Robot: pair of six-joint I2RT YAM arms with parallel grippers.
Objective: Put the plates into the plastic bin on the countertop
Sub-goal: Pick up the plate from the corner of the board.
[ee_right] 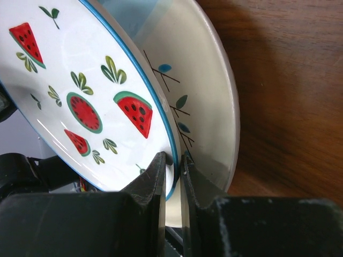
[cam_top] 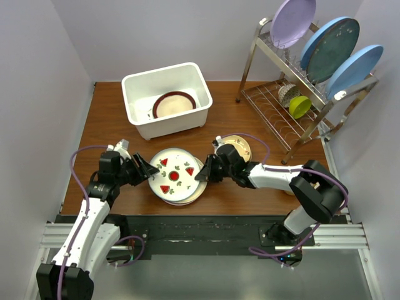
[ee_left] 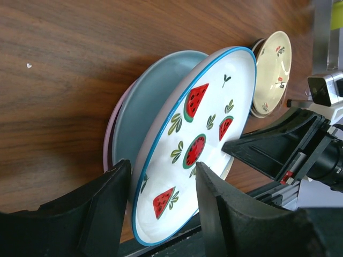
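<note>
No legible text or markings

Your left white-and-black robot arm, right white-and-black robot arm: white link shells, black joint housings. Purple cable loops along each. Matte black two-finger left gripper, right gripper: chunky angular fingers.

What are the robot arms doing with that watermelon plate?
The right tool is pinching the rim of the watermelon plate, which is tipped up above the pale blue plate on the table. The left tool is open around the opposite edge. One maroon-rimmed plate already lies in the white bin.
</note>
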